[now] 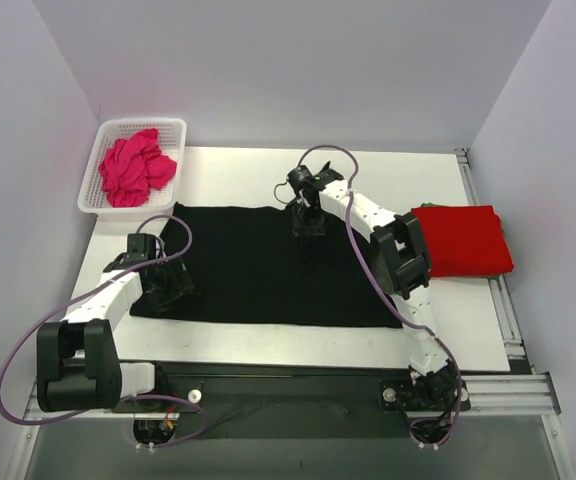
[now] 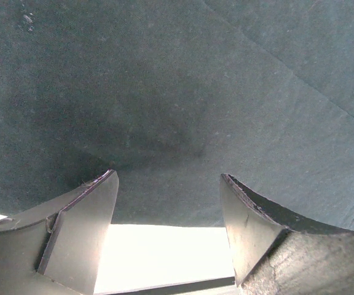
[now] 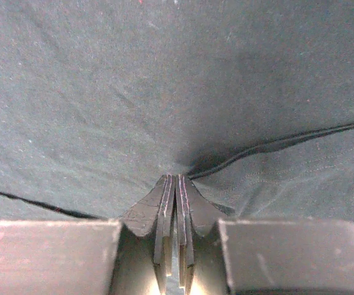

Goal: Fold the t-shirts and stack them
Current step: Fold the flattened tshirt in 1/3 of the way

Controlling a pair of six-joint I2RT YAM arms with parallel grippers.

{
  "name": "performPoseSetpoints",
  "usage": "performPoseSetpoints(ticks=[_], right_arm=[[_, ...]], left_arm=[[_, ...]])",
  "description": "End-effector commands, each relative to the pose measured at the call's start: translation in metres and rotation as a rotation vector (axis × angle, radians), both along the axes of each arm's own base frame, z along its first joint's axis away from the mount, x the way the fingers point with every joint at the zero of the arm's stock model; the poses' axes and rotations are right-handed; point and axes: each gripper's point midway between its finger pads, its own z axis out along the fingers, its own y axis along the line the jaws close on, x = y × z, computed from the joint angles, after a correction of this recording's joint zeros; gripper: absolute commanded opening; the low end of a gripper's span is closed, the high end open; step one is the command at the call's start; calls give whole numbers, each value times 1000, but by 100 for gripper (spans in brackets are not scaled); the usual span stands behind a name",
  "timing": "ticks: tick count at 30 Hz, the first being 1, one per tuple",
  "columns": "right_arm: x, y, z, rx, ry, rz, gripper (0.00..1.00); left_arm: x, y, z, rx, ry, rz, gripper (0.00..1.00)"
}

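Observation:
The black t-shirt [image 1: 268, 265] lies spread flat in the middle of the table. My left gripper [image 1: 168, 290] is open over its near left edge; in the left wrist view the open gripper [image 2: 168, 175] straddles the cloth's edge [image 2: 165, 92] with white table showing between the fingers. My right gripper [image 1: 308, 222] is over the shirt's middle, shut [image 3: 176, 177], with its tips pinching puckered black cloth [image 3: 165, 80]. The red t-shirt [image 1: 463, 240] lies folded at the right. The magenta-pink t-shirt [image 1: 136, 168] is crumpled in the basket.
The white mesh basket [image 1: 143, 122] stands at the far left corner. A rail [image 1: 508, 320] runs along the table's right edge. Grey walls enclose the back and sides. White table [image 1: 268, 340] shows in front of the black shirt.

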Motion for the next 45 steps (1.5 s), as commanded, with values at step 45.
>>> performPoseSetpoints(ticks=[45], right_arm=[[-40,-13,17,-134,-14,91,35]], left_arm=[[16,0,7,-2,-36,-39,78]])
